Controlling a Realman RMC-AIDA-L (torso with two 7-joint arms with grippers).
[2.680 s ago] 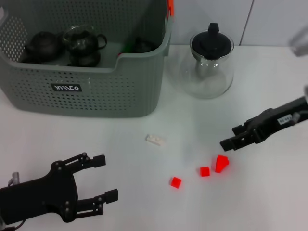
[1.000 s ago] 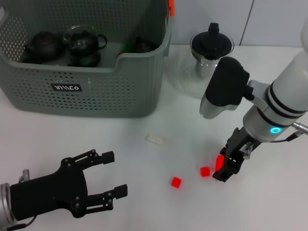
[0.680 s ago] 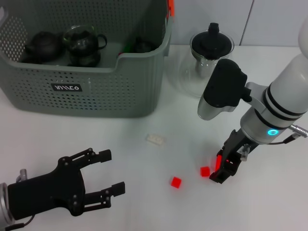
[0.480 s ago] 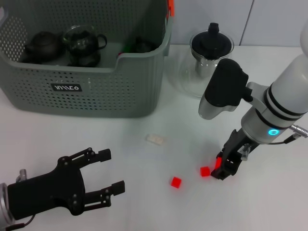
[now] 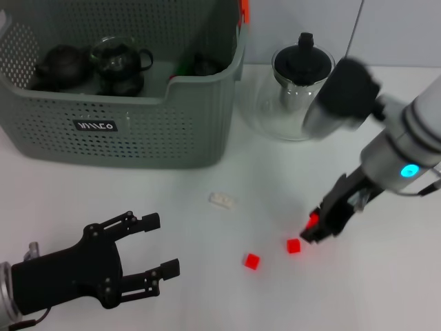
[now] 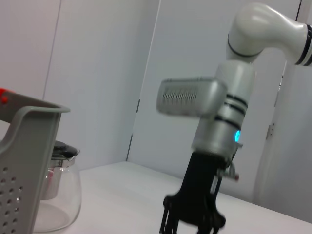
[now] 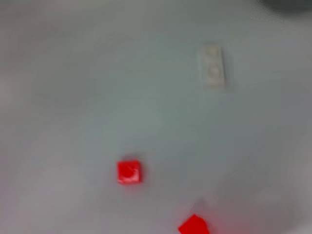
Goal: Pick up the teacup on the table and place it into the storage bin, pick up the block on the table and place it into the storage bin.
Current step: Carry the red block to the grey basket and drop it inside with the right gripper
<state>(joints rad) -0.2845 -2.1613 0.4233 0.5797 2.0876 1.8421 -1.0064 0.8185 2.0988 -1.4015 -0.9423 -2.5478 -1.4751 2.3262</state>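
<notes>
Gripping a red block (image 5: 314, 221) just above the table (image 5: 207, 276), the right gripper (image 5: 318, 227) is clenched on it, seen only from the head. Right wrist shows two loose red blocks (image 7: 129, 172) and a white brick (image 7: 213, 66). Bin (image 5: 138, 124) stands well apart. Left gripper (image 5: 148, 255) idles, fingers spread.

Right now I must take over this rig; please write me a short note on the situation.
Right end effector: low over the table, closed on a red block.
Left end effector: open, idle near the front of the table.
Storage bin: holds dark teapots; the teacup is on the table.
Left on the table: the teacup, two small red blocks and a white block.
Next: carry the held block to the bin.
</notes>
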